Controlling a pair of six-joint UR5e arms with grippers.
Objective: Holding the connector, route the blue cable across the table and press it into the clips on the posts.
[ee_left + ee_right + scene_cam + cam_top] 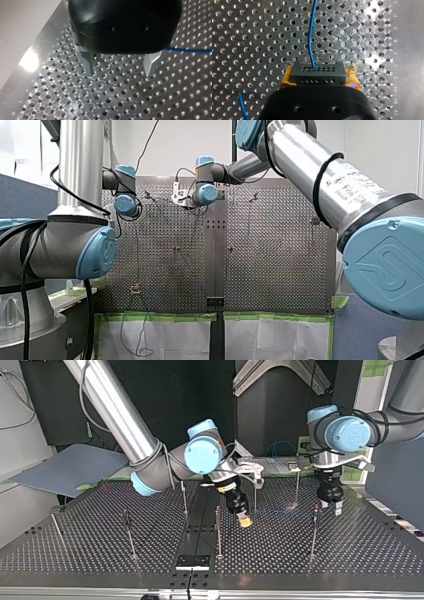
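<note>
Yellow right fingers (pixel 284 81) clamp black connector (pixel 316 72), left fingers (pixel 88 62) spread wide

Silver tubular links, pale blue joint caps (pixel 385 265) with embossed logo. Black cable loop (pixel 325 175) round my right arm (pixel 300 155); black cables along my left arm (pixel 80 165). Left gripper (pixel 120 73): glossy black housing, bare metal fingers (pixel 88 63). Right gripper (pixel 318 75): black housing, yellow pads (pixel 284 80).

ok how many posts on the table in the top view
7 posts, left to right in the top view: edge, further in, by my right arm, middle, behind my right gripper, two near my left gripper. Others may be hidden.
</note>
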